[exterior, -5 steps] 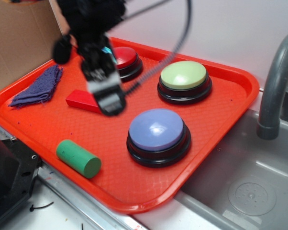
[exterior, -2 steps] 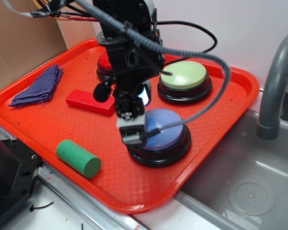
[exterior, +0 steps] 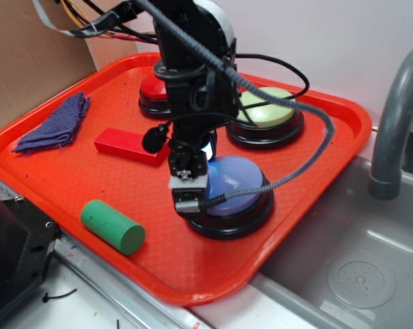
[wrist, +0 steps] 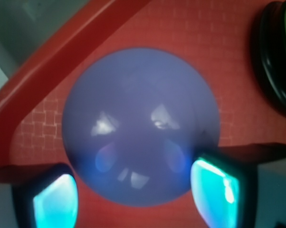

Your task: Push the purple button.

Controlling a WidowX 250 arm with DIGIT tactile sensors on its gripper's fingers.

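Purple button [exterior: 232, 186] under the gripper [exterior: 188, 199], near the front of the red tray [exterior: 316, 164].
Jaws stand wide, straddling the dome's near edge, in front of the green button [exterior: 269, 110]. Press not yet underway; next, shift over the dome.

A black, blocky WidowX arm [exterior: 193, 75] with a white-grey cap at its 12 o'clock end. A braided black cable [exterior: 289, 175] loops off toward 3 o'clock; thin red, yellow and grey wires [exterior: 90, 20] trail toward 10 o'clock. The gripper [exterior: 188, 195] carries a pale plate with a small dark marking. In the wrist view, its dark fingers [wrist: 52, 202] bear glowing turquoise pads.
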